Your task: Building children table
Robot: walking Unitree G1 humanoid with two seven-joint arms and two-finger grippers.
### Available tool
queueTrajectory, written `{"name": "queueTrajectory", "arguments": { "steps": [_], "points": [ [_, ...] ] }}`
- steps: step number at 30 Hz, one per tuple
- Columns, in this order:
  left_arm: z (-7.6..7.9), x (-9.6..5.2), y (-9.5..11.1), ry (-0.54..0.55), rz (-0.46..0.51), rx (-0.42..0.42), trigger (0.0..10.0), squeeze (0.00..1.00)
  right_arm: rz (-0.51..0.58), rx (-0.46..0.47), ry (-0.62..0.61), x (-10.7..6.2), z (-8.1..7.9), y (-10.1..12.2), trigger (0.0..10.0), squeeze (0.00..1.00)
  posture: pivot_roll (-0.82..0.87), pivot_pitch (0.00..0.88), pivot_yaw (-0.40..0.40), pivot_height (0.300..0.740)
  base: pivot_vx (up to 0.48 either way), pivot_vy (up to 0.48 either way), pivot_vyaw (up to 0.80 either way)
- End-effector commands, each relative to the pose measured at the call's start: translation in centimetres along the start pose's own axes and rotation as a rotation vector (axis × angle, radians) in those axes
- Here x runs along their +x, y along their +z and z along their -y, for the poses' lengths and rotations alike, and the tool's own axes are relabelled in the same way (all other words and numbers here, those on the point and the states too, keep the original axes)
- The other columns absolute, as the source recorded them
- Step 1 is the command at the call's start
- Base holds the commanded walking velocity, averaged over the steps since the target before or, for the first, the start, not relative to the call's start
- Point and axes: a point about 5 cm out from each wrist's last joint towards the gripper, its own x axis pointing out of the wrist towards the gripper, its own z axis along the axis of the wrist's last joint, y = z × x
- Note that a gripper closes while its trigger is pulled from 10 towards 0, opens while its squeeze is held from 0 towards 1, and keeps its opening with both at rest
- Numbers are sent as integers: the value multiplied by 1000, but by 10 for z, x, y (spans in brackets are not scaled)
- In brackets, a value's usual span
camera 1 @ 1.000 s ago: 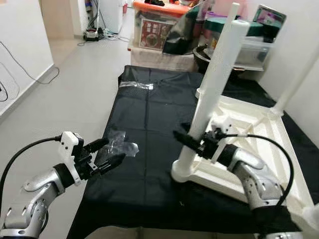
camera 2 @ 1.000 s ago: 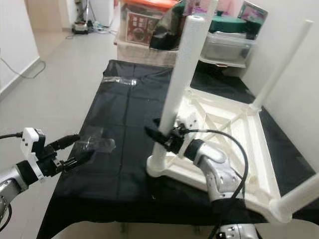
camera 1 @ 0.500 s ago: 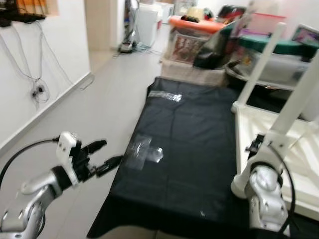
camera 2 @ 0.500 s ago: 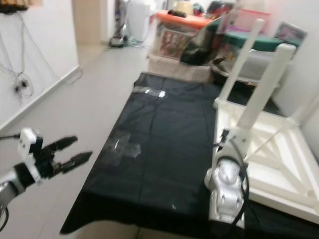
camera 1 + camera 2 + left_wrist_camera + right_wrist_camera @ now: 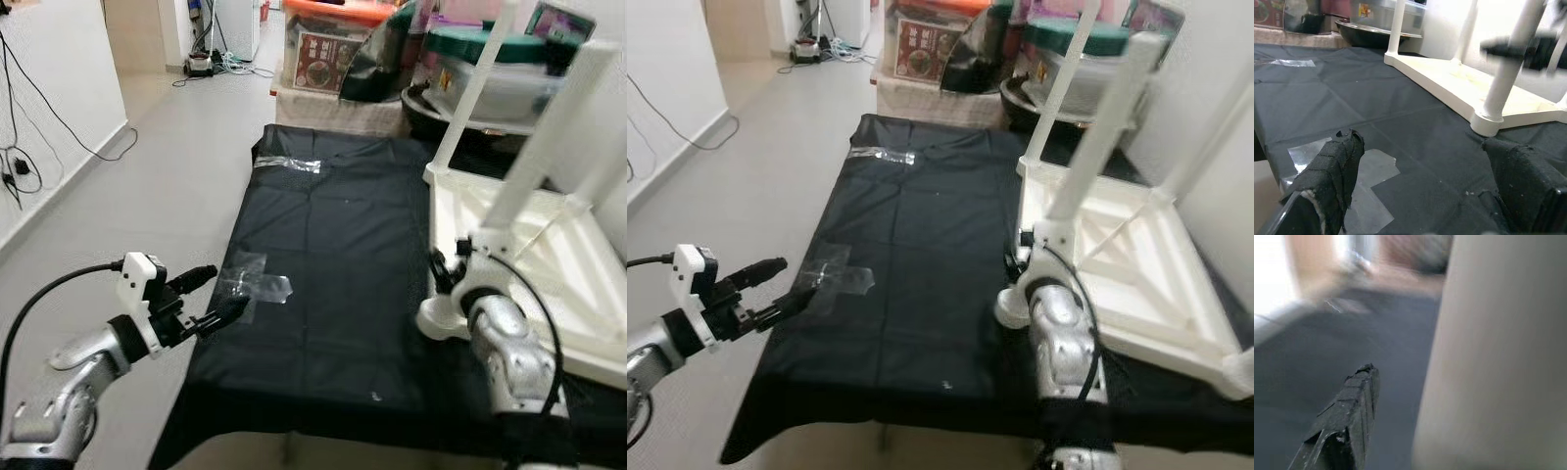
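While the white children's table (image 5: 1117, 264) lies upside down at the right of the frame on a black sheet (image 5: 333, 255), its legs point upward, which I judge is the working position for fitting legs into the corner sockets. The near leg (image 5: 534, 157) rises from its round base at the table's front left corner.

The right gripper (image 5: 441, 271) sits at that leg, low down near the base. The right wrist view shows one black finger (image 5: 1349, 416) beside the pale leg surface; the other finger is hidden behind the leg, so the jaws appear set around it. I cannot tell whether they press on it. Holding low on the leg would suit turning or steadying it in its socket.

The left gripper (image 5: 211, 299) hovers at lower left over the sheet's edge, jaws apart and holding nothing, near a patch of clear tape (image 5: 257, 286). A second strip of tape (image 5: 287, 164) lies at the sheet's far end; both seem to pin the sheet flat.

Storage boxes (image 5: 328, 44) stand beyond, at the top of the frame.
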Motion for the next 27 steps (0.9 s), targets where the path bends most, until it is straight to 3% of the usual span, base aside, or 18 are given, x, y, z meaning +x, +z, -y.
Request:
{"name": "queueTrajectory", "arguments": {
  "steps": [1, 5, 7, 8, 9, 11, 12, 13, 15, 16, 17, 18, 19, 20, 21, 22, 25, 27],
  "points": [
    [1, 1, -4, 2, -10, -7, 10000, 0, 34, 26, 109, 1, -9, 2, 10000, 0, 84, 0, -146, 740, 0, 0, 0],
    [1, 2, -4, 2, -9, -8, 10000, 0, 31, 29, 298, 2, -18, 1, 10000, 0, 99, 0, -156, 740, 0, 0, 0],
    [1, 2, -4, 3, -12, -5, 10000, 0, 17, 12, 457, 0, -31, -5, 10000, 0, 111, 0, -166, 740, 0, 0, 0],
    [1, 2, -4, 3, -12, -5, 10000, 0, 17, 12, 457, 0, -31, -5, 10000, 0, 111, 0, -166, 740, 0, 0, 0],
    [1, 2, -5, 7, -13, -3, 10000, 0, 1, -7, 581, -7, -43, -12, 4980, 0, 110, 0, -166, 740, 0, 0, 0],
    [1, 1, -5, 11, -13, -1, 10000, 0, -30, -30, 671, -13, -53, -21, 4392, 0, 111, 0, -167, 740, 0, 0, 0],
    [1, 1, -5, 13, -12, 0, 10000, 0, -53, -44, 727, -17, -59, -27, 2627, 0, 111, 0, -167, 740, 0, 0, 0],
    [1, 0, -5, 14, -11, 0, 10000, 0, -98, -52, 694, -16, -60, -37, 2078, 0, 113, 0, -165, 740, 0, 0, 0],
    [2, 0, -5, 14, -11, 0, 10000, 0, -127, -56, 655, -15, -59, -44, 2078, 0, 113, 0, -165, 740, 0, 0, 0],
    [2, -1, -4, 13, -11, 0, 10000, 0, -147, -57, 572, -12, -56, -50, 157, 0, 108, 0, -160, 740, 0, 0, 0],
    [2, -1, -4, 11, -12, -1, 10000, 0, -179, -63, 459, -8, -51, -56, 0, 0, 104, 0, -153, 740, 0, 0, 0],
    [2, -1, -4, 11, -12, -1, 10000, 0, -179, -63, 459, -8, -51, -56, 0, 0, 104, 0, -153, 740, 0, 0, 0],
    [1, -1, -4, 8, -13, -2, 10000, 0, -221, -61, 294, -2, -42, -62, 0, 0, 99, 0, -151, 740, 0, 0, 0],
    [1, -1, -4, 8, -13, -2, 10000, 0, -221, -61, 294, -2, -42, -62, 0, 0, 99, 0, -151, 740, 0, 0, 0],
    [1, -1, -3, 3, -15, -3, 10000, 0, -276, -58, 44, 1, -25, -70, 0, 0, 95, 0, -148, 740, 0, 0, 0],
    [1, 0, -3, 0, -16, -4, 10000, 0, -364, -34, -304, -9, 2, -82, 0, 0, 93, 0, -147, 740, 0, 0, 0],
    [1, 0, -3, 0, -16, -4, 10000, 0, -364, -34, -304, -9, 2, -82, 0, 0, 93, 0, -147, 740, 0, 0, 0],
    [1, 0, -2, -1, -17, -5, 10000, 0, -457, -31, -673, -42, 25, -98, 0, 0, 90, 0, -141, 740, 0, 0, 0]
  ]
}}
